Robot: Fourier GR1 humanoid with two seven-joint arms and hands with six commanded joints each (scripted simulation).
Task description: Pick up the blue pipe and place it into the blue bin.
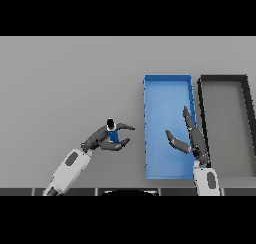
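Grey bench (60, 88): the blue pipe (113, 134) is between the left hand's open fingers; the right hand (192, 138) is held open over the blue bin (167, 80).

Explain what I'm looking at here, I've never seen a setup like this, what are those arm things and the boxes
This is one picture, taken from a humanoid robot's head, looking down at a grey table. The two white and grey arms are the robot's own. Its left hand has its fingers open around a small blue pipe, standing on the table. Its right hand hangs open over the blue bin, holding nothing. Beside that bin, on the right, sits a dark bin. The pipe is meant to go into the blue one.
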